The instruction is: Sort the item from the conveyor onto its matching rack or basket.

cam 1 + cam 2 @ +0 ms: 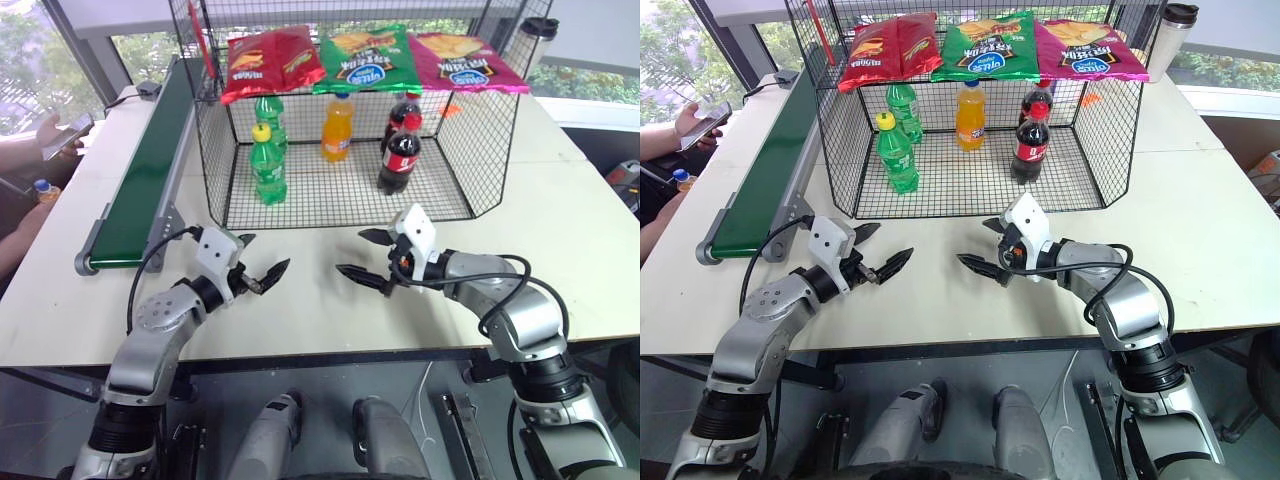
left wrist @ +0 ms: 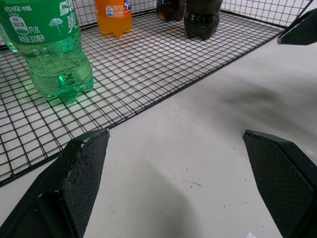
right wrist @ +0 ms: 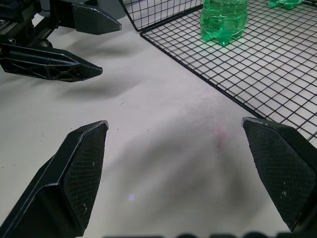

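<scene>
- The pale, off-white table [image 1: 560, 250] takes up most of the head view, and both my arms come in from the bottom edge over its bare front part.
- The large black wire-mesh cage [image 1: 455, 140] with grid walls and floor stands at the upper centre. Three crisp bags lie across its top: a red one [image 1: 270, 62], a green one [image 1: 365, 58] and a magenta one [image 1: 468, 60].
- Inside the cage, two green plastic soda bottles [image 1: 267, 165] stand at its left and two dark cola bottles with red caps [image 1: 400, 150] at its right.
- The long dark green conveyor belt with grey side rails [image 1: 150, 170] runs along the left of the frame; I see nothing lying on it.
- The small clear bottle of orange soda with a blue cap [image 1: 337, 127] stands upright on the cage floor, between the green and cola bottles, but I judge the sorting not yet done.
- I judge that bottle moderately heavy if full, stiff enough to squeeze lightly and smooth, so slippery. I would take it around the straight body below the label, not the cap.
- My left gripper [image 1: 262, 268] hangs spread wide and empty at lower left of centre.
- My right gripper [image 1: 362, 255] faces it from lower right of centre, equally splayed, holding nothing.
</scene>
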Robot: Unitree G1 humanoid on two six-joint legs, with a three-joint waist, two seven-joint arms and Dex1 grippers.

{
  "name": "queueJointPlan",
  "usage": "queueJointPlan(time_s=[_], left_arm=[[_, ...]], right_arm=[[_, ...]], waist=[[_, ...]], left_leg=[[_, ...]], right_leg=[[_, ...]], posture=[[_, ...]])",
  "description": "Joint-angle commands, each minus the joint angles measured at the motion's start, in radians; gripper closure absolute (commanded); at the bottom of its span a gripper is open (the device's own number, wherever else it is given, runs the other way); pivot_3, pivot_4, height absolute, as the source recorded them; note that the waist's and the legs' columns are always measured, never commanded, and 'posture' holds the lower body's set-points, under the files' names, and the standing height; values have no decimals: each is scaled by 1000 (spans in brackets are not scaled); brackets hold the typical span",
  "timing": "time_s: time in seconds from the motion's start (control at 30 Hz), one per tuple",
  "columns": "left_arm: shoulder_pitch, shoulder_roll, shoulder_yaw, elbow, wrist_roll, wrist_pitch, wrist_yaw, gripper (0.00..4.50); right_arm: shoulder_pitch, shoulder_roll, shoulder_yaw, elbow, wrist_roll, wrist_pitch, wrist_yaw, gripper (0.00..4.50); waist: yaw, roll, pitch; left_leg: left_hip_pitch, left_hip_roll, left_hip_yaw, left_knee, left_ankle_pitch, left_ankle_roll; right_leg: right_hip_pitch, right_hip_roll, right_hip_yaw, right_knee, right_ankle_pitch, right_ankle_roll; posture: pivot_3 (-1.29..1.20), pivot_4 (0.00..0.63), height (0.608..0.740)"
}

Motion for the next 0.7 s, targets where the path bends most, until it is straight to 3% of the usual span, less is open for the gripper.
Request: queueJointPlan(time_s=[0.03,0.7], left_arm=[[0,0,7,-32,0,-18,5,0],[6,4,8,-31,-1,-22,4,0]], right_arm=[[-20,-6,-5,-49,14,-5,7,39],[-16,-12,0,-69,23,8,27,39]], waist=[[0,0,0],[0,0,0]], left_leg=[[0,0,0,0,0,0],[0,0,0,0,0,0]], right_leg=[[0,0,0,0,0,0],[0,0,0,0,0,0]], posture=[[0,150,739],[0,150,739]])
